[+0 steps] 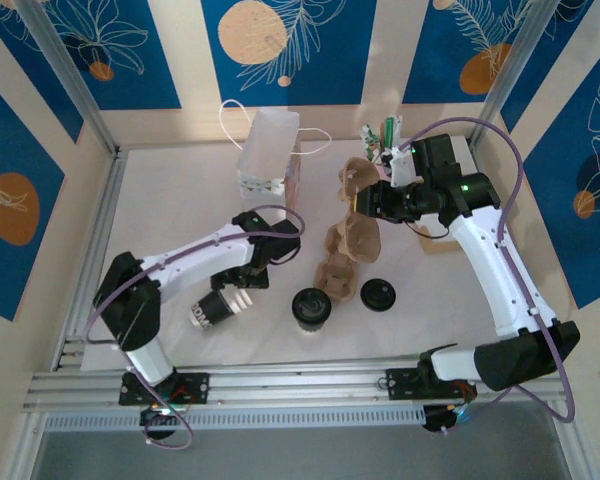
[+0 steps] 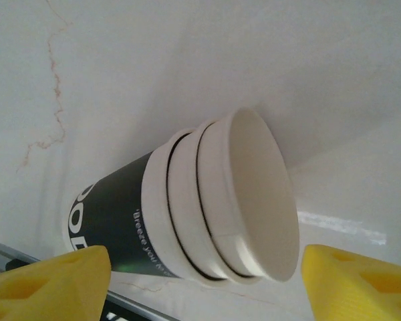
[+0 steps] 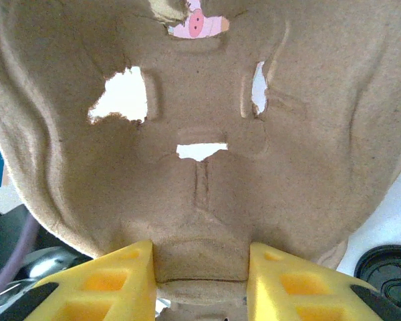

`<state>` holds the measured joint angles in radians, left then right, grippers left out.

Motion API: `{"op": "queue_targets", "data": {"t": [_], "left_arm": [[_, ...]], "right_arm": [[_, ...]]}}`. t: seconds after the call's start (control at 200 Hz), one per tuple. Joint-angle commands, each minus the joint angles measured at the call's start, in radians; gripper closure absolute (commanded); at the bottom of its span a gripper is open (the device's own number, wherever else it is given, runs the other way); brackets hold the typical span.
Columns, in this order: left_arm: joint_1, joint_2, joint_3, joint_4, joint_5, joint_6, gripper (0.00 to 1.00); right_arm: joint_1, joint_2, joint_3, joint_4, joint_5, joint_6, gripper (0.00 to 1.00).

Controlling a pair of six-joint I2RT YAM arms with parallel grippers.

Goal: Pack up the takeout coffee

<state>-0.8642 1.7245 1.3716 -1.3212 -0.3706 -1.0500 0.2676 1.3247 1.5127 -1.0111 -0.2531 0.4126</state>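
The takeout coffee (image 1: 312,305), a small cup under a round black lid, stands upright on the table between the two arms, and neither gripper touches it. My left gripper (image 1: 242,285) (image 2: 204,284) is open, its yellow fingers (image 2: 50,281) on either side of a stack of nested lidless cups (image 2: 207,200) (image 1: 215,308) lying on its side. My right gripper (image 1: 372,203) (image 3: 200,281) is shut on the edge of a brown pulp cup carrier (image 3: 200,134) (image 1: 348,250), which hangs tilted above the table.
A translucent plastic bag (image 1: 270,150) with handles stands at the back centre. A loose flat black lid (image 1: 378,294) (image 3: 387,264) lies right of the coffee. Small packets (image 1: 380,135) sit at the back right. Metal frame rails (image 1: 280,385) border the table.
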Motion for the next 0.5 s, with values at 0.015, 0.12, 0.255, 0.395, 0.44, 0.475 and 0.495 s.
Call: {"op": "queue_targets", "data": {"t": [0.015, 0.12, 0.255, 0.395, 0.44, 0.475, 0.495], "left_arm": [[0.008, 0.05, 0.023, -0.049, 0.008, -0.028, 0.29], [0.01, 0.07, 0.016, -0.055, 0.01, -0.044, 0.35], [0.01, 0.072, 0.002, -0.054, 0.014, -0.059, 0.45], [0.014, 0.076, -0.019, -0.053, 0.021, -0.068, 0.55], [0.013, 0.078, -0.025, -0.05, 0.023, -0.07, 0.56], [0.014, 0.08, -0.031, -0.045, 0.024, -0.07, 0.58], [0.014, 0.081, -0.033, -0.044, 0.026, -0.071, 0.59]], "right_arm": [[0.005, -0.02, 0.008, -0.013, -0.032, -0.001, 0.64], [0.003, -0.025, -0.001, -0.009, -0.034, -0.004, 0.64], [-0.003, -0.028, -0.012, -0.005, -0.039, -0.009, 0.64], [-0.014, -0.037, -0.03, 0.002, -0.05, -0.012, 0.64], [-0.016, -0.04, -0.038, 0.005, -0.052, -0.011, 0.64], [-0.02, -0.042, -0.043, 0.005, -0.056, -0.013, 0.64], [-0.021, -0.044, -0.044, 0.005, -0.058, -0.013, 0.64]]}}
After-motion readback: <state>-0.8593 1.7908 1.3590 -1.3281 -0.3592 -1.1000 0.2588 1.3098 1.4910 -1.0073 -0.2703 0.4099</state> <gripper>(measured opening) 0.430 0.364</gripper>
